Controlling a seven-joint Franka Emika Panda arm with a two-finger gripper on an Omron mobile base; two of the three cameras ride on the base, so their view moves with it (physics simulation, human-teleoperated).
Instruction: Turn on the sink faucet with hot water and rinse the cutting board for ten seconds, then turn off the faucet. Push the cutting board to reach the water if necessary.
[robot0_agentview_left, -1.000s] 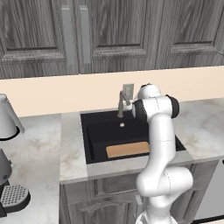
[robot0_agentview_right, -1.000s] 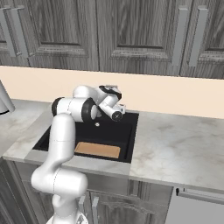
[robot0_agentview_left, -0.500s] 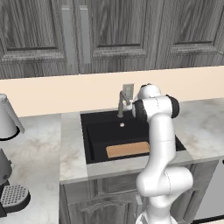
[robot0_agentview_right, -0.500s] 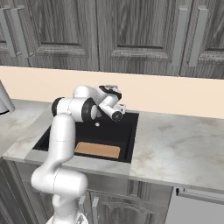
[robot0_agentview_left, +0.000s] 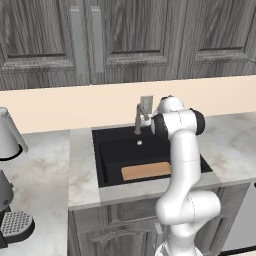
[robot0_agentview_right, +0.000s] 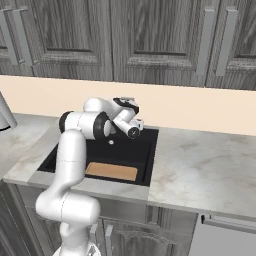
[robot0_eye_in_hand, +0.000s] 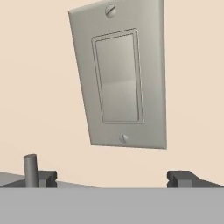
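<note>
My hand (robot0_eye_in_hand: 112, 179) hovers by the small grey metal faucet (robot0_agentview_left: 138, 118), its 2 fingers spread wide, gripping nothing. No water runs, so turning it on comes first: next I must reach its lever. The light tan wooden cutting board (robot0_agentview_left: 146, 171) lies in the matte black sink (robot0_agentview_left: 107, 155), near the front.

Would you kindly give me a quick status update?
Gripper open, empty, up by faucet. No water running. Cutting board dry at sink front. Nothing blocking.

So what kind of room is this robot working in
Most likely a kitchen, a rendered one: a black sink with a faucet set in a marble counter, a cutting board lying in the basin, and grey wood cabinets above the backsplash.
</note>
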